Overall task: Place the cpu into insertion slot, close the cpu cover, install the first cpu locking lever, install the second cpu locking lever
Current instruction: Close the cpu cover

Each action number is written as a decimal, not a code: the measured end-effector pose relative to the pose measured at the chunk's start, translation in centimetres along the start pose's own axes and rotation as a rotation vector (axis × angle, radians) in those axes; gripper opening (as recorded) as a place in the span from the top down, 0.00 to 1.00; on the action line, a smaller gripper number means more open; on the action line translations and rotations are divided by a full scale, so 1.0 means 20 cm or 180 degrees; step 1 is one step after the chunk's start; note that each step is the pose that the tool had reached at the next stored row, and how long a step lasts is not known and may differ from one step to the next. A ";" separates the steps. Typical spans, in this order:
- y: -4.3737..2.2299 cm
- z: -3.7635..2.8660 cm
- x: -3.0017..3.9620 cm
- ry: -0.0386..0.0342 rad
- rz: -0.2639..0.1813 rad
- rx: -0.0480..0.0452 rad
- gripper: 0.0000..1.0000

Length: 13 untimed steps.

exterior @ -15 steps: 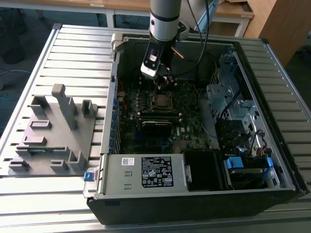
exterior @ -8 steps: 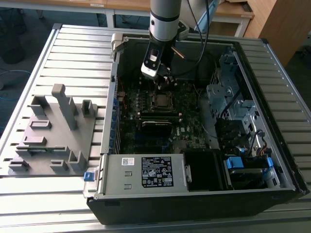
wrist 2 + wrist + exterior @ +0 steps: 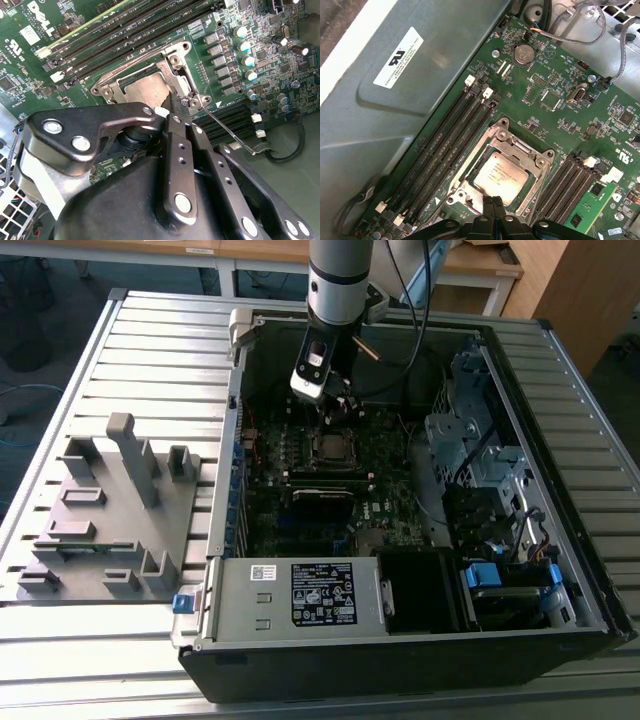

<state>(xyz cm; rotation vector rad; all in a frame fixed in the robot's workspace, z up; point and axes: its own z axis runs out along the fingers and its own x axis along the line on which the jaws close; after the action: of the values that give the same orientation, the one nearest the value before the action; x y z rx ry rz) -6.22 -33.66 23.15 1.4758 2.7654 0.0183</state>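
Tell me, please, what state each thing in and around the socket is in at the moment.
insertion slot, filled by the cpu.
cpu, seated flat in the slot.
cpu cover, down over the cpu.
locking lever, sticking out free of the socket, apparently not latched.
pincer, shut, its tip at the cover's edge.
computer case, lying on its side with the panel off.
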 end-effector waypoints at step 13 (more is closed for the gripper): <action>0.000 0.000 0.000 0.0001 -0.0038 0.0000 0.90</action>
<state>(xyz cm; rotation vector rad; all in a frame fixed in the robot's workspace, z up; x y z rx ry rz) -6.22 -33.66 23.14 1.4590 2.7743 0.0184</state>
